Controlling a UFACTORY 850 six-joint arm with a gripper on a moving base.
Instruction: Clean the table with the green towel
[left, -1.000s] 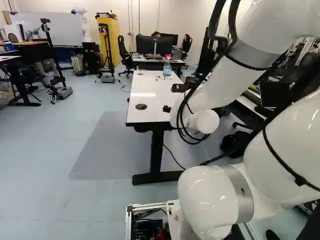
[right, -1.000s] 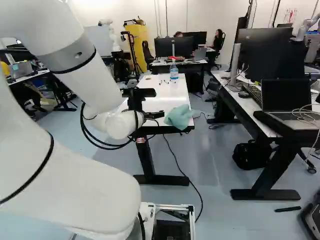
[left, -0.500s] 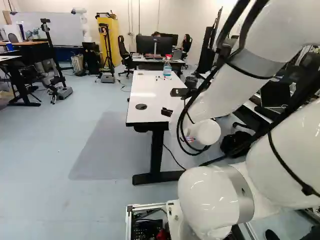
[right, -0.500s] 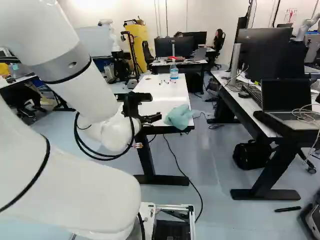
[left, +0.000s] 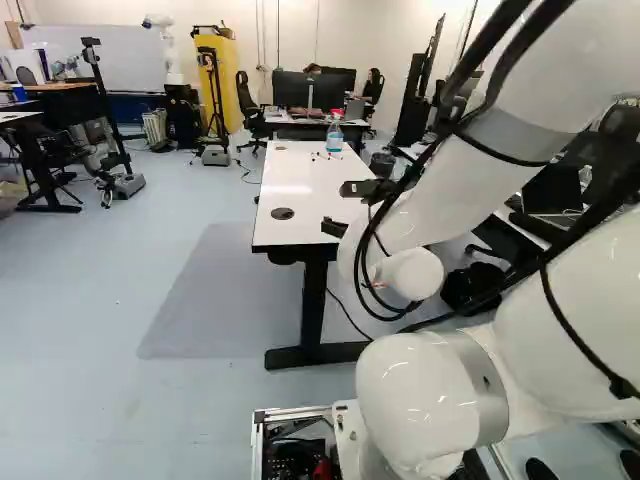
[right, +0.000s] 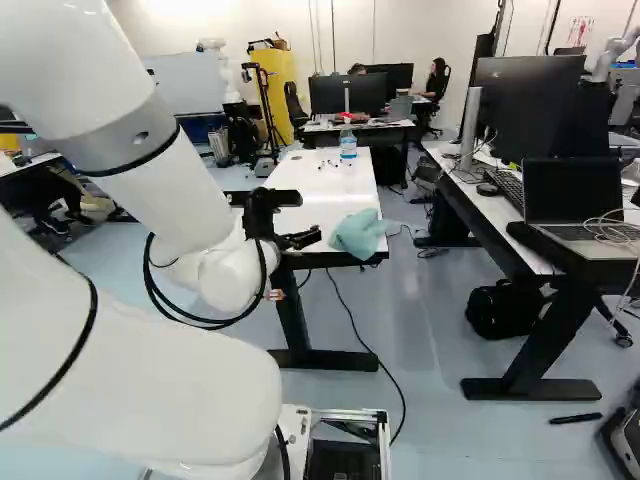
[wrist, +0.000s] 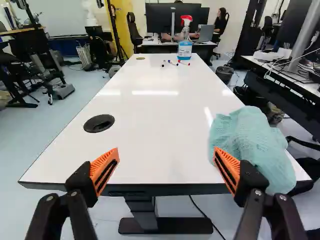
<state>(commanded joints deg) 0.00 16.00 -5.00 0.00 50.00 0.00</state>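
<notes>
Lying on the near corner of the table (wrist: 155, 150), the green towel (wrist: 255, 137) is hiding partly behind one finger (wrist: 228, 167). The arm (right: 165, 195) is reaching forward, its gripper (right: 308, 217) holding both fingers wide apart.

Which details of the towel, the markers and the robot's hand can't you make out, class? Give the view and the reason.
- Wrist view: any marks beneath the towel; its folds cover them.
- Wrist view: whether the hand touches the towel; one finger overlaps it.
- Left base view: the towel; the arm hides it.
- Both base views: whether the markers are capped; too small.
</notes>
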